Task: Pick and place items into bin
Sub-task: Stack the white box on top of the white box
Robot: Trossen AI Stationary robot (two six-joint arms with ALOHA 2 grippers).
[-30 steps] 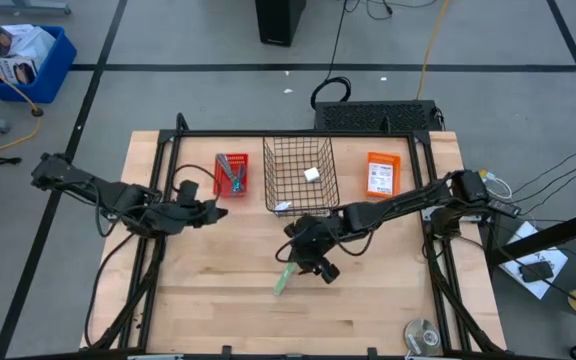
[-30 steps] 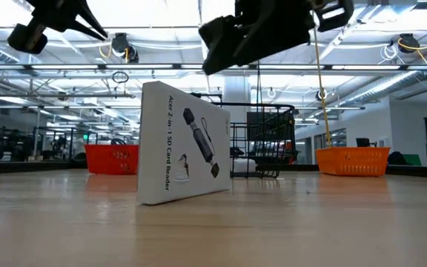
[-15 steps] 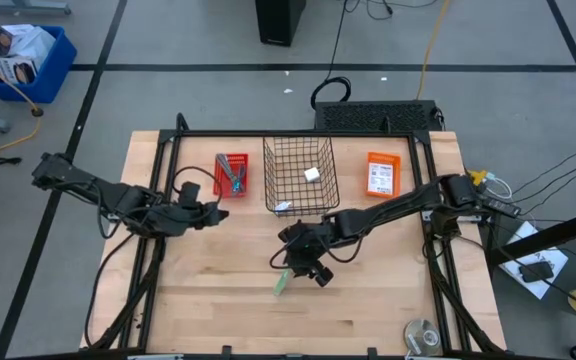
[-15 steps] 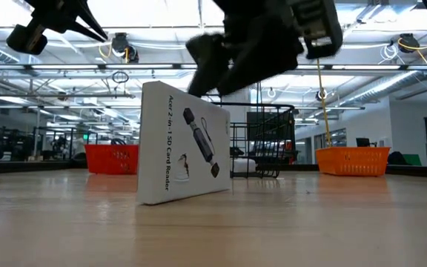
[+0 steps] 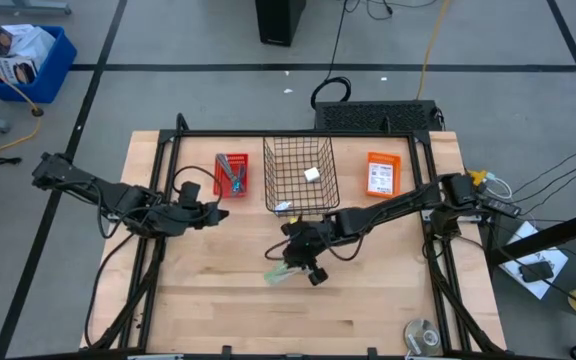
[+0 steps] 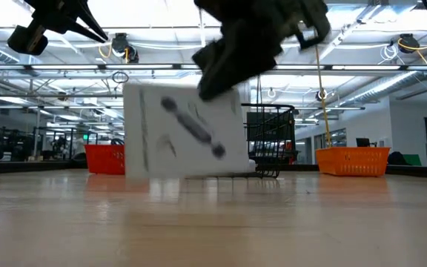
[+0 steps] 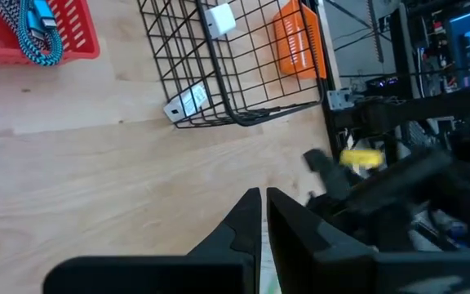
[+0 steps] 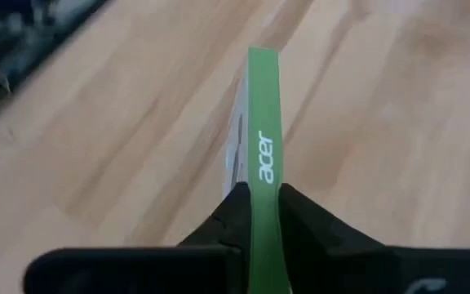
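A flat white packet with a green edge marked "acer" (image 5: 279,275) is near the table's middle, and my right gripper (image 5: 300,264) is shut on it. The low view shows the packet (image 6: 184,133) blurred under that gripper (image 6: 232,63). My left gripper (image 5: 214,212) is shut and empty above the table's left half, next to the red bin. A wire basket (image 5: 301,150) at the far middle holds a small white block (image 5: 311,174) and a white packet (image 5: 283,207). My right gripper pinches the packet between its two fingers (image 8: 299,214), one on each broad face, at the green narrow edge (image 8: 261,175). It comes from above, slanting in from the table's right. The packet stands on edge below the fingers; its lower edge looks just off the table.
A red bin (image 5: 232,174) with a teal cord stands left of the basket, an orange bin (image 5: 382,174) to its right. A round silver roll (image 5: 420,335) lies at the near right corner. Bare wood lies around the packet.
My right gripper has gone a little toward the table's left edge, come down on the packet and taken hold of it. The packet has turned about, from lying near-to-far to lying left-to-right, and has risen in the low view.
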